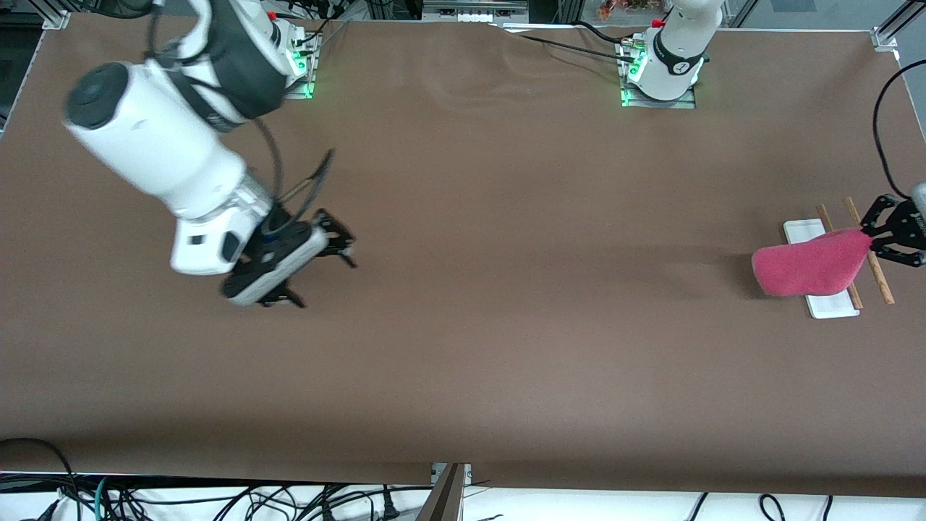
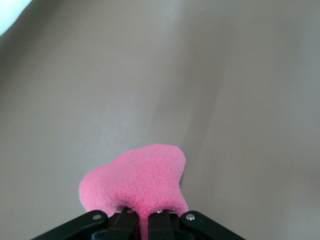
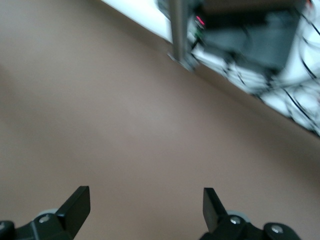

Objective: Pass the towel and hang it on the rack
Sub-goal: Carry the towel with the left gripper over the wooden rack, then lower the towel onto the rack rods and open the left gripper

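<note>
The towel (image 1: 809, 264) hangs pink side out from my left gripper (image 1: 870, 242), pinched tight by one corner in the air over the rack (image 1: 832, 307). It covers much of the white base and crosses both wooden rods (image 1: 881, 278); whether it touches them I cannot tell. My right gripper (image 1: 318, 271) hovers above bare table (image 1: 506, 347) toward the right arm's end, fingers (image 3: 75, 202) spread wide, holding nothing.

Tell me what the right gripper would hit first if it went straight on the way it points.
Probably only the bare table: the right gripper, jaws open and empty, points at brown surface, nothing showing between.
</note>
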Tool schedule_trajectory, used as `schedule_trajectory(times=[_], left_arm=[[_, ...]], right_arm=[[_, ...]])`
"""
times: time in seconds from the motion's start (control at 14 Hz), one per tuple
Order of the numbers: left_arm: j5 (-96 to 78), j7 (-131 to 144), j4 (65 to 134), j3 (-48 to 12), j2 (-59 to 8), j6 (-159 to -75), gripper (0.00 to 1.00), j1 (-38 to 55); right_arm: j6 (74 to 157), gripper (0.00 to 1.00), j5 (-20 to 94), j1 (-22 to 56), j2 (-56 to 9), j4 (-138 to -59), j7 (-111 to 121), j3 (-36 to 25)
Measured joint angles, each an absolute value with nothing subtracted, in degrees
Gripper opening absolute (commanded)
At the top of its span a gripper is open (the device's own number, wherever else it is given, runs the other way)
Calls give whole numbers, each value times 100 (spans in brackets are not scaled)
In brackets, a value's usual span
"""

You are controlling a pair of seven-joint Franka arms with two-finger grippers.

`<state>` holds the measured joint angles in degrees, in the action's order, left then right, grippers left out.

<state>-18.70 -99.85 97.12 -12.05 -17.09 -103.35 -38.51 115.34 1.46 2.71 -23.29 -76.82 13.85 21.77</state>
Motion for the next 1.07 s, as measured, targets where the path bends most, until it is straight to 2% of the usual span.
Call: schedule_trajectory(times=[0.21,0.36,0.64,0.86,1.07], left_arm=[[-1868,-10321,9375,-1191,-2106,-10081,0,-4219],[-1868,-10529,9305,-1191,-2272,-10055,0,-4356],[-1866,-10961,8995,-1142,-2548,-10006,0,-4588],[-1866,-11345,8596,-1128,-2913,-9786,0,-4910],[-1866,-11668,8358,-1125,-3220,-9745,0,-5113]], right_arm=[[10186,100,110,57,-1995,-7683,1387,1614],[9618,100,92,1,-1768,-7684,1386,1133],[9130,100,78,-239,-1234,-7705,1395,384],[8756,100,-97,-383,-898,-7994,1386,286],[8637,100,-260,-384,-852,-8185,1281,332]])
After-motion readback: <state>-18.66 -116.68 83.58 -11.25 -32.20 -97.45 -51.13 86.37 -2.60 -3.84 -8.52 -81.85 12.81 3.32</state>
